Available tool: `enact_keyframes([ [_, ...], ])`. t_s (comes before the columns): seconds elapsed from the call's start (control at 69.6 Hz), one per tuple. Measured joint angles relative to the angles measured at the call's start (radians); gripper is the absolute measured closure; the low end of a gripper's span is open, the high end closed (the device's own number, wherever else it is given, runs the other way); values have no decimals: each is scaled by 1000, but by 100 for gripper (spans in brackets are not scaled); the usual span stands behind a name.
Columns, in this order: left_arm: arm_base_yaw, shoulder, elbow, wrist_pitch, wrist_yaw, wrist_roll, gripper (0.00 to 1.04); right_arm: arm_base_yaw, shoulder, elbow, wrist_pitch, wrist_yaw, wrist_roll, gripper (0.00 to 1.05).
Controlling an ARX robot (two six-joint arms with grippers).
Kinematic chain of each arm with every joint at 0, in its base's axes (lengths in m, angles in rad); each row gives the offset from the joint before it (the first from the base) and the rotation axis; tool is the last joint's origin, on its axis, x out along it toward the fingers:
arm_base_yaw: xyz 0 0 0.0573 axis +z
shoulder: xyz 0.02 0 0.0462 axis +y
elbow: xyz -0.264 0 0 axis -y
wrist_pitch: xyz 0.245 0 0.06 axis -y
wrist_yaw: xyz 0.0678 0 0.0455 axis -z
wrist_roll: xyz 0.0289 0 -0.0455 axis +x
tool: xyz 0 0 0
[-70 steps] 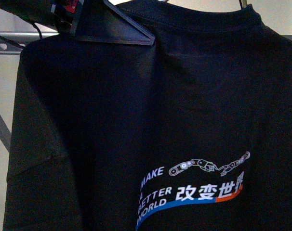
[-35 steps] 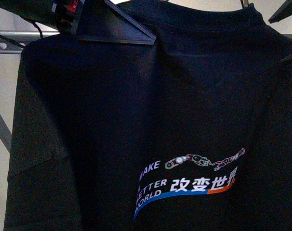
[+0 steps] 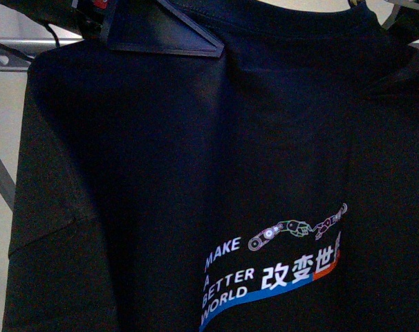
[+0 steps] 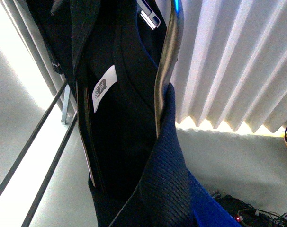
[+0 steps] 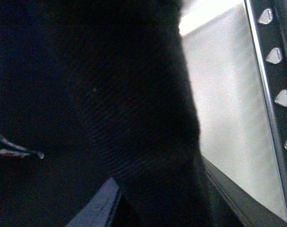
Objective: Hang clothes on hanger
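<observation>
Filling the front view: the clothes [image 3: 216, 173], hung high, print low and to the right, grey hanger [image 3: 5, 59] rail peeking out behind the left shoulder. Left end effector [image 3: 161, 38] against that shoulder near the collar; clenched or released, cannot tell.

Only in the left wrist view: white neck label [image 4: 104, 88], silver bar [image 4: 165, 71] with cloth draped on it, pleated curtain [image 4: 238, 61].

Only in the right wrist view: heart-shaped holes [image 5: 274, 56] along the rail, just beside dark cloth. Of the right end effector [image 5: 100, 208], parts of both fingers; grip impossible to tell.
</observation>
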Motion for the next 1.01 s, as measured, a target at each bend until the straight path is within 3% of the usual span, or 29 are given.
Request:
enact_keyframes([
  [0.187,-3,0,0,3,-2,3,100,-23,-27,-65,-5,-16,-74,90],
  [0.244,-3,0,0,3,3,3,92,-34,-39,-90,2,-19,-103,93],
  [0.416,-1,-2,0,6,15,3,62,-67,-58,-147,13,-23,-127,94],
  [0.603,2,-27,-61,74,36,-50,44,-86,-72,-202,45,-19,-116,94],
  [0.617,2,-33,-76,160,55,-132,35,-87,-72,-205,47,-18,-116,94],
  [0.718,2,-33,-76,160,55,-132,35,-95,-72,-239,67,-2,-95,94],
  [0.732,6,-53,-107,215,69,-199,29,-96,-72,-243,70,2,-93,94],
  [0.761,6,-53,-107,215,69,-199,29,-98,-72,-254,75,10,-84,94],
  [0.775,20,-58,-112,228,96,-209,11,-100,-72,-257,76,13,-83,94],
  [0.804,20,-58,-112,228,96,-209,11,-102,-70,-266,79,18,-79,94],
  [0.819,26,-68,-129,266,100,-241,3,-103,-69,-269,80,19,-78,94],
  [0.991,41,-79,-155,318,106,-241,2,-132,-58,-326,140,32,-41,94],
  [1.005,43,-81,-163,349,110,-333,2,-134,-58,-331,144,31,-37,94],
])
